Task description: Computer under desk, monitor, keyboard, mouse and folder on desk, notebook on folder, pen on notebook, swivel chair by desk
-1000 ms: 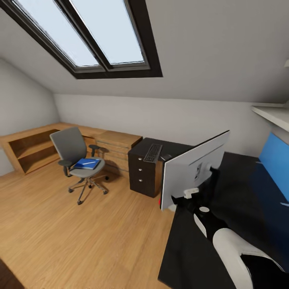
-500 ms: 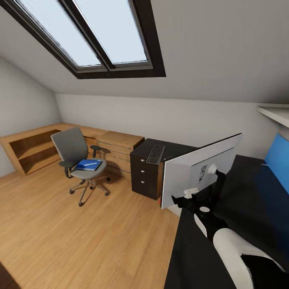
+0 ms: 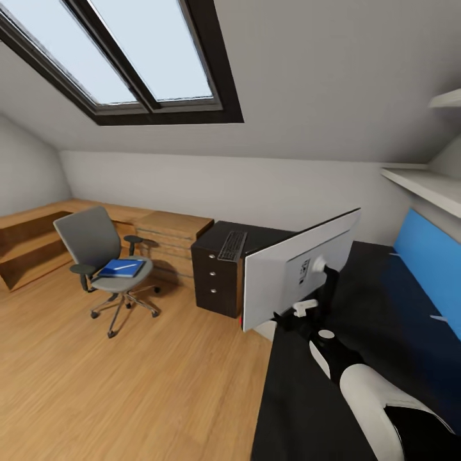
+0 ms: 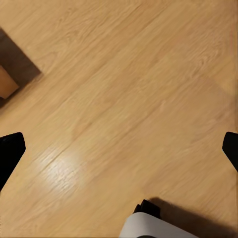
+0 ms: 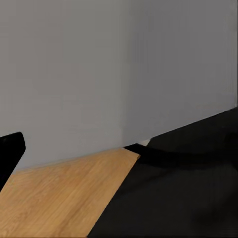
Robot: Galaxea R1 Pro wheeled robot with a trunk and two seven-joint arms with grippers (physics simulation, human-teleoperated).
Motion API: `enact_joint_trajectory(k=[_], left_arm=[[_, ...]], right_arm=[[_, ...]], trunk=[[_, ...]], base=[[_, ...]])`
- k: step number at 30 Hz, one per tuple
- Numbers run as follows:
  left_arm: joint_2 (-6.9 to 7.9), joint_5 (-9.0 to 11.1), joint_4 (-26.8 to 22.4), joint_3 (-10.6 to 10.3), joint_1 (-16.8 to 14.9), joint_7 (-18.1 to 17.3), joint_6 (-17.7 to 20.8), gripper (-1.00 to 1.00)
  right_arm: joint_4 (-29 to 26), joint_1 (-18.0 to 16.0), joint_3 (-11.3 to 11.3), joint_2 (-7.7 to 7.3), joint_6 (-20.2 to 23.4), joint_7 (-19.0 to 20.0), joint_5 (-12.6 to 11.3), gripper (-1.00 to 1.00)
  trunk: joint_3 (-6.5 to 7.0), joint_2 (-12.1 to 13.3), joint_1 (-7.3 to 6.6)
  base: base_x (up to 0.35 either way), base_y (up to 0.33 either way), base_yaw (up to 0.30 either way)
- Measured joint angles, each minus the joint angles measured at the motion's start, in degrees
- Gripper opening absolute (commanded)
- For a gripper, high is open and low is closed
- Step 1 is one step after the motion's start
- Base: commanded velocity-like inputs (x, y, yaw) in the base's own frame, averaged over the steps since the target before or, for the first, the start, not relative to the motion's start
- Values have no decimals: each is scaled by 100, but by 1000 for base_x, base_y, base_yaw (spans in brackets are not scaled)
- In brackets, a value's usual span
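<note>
The monitor stands at the left edge of the black desk with its pale grey back toward me and its stalk behind it. My right gripper sits close behind the screen. In the right wrist view the right gripper looks open, one fingertip at the edge, facing the monitor's back. The keyboard lies on a dark drawer unit. The swivel chair carries a blue folder stack with a white pen. The left gripper hangs open over floor.
A light-wood drawer chest and low shelves line the far wall under the sloped ceiling with a skylight. The desk's blue back panel runs along the right. Wood floor spreads between me and the chair.
The whole head view has swung, first slightly one way and then back, shifting chair, drawer unit and monitor leftward. My right arm keeps its place in the picture. Nothing was grasped or released.
</note>
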Motion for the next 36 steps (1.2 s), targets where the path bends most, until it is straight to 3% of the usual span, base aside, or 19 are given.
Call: enact_joint_trajectory(k=[7,24,30,33,36], left_arm=[[-3,-4,-1,-3,0,-5,0,100],[-2,0,-7,-3,0,-13,-5,100],[-8,0,-11,-7,1,-12,-8,100],[-14,-3,-12,-13,1,-12,-8,100],[-12,-8,-13,-13,2,-12,-8,100]], right_arm=[[0,0,1,0,0,-5,4,100],[9,-1,-7,-7,-52,-85,29,100],[200,0,-2,21,-678,-984,18,100],[289,0,-1,35,-832,-1107,5,100],[356,-1,-5,147,-941,-1177,4,100]], trunk=[[0,0,0],[0,0,0],[0,0,0],[0,0,0],[0,0,0]], base=[[0,180,-259],[0,10,-261],[0,46,-196],[0,249,-33],[0,230,-7]])
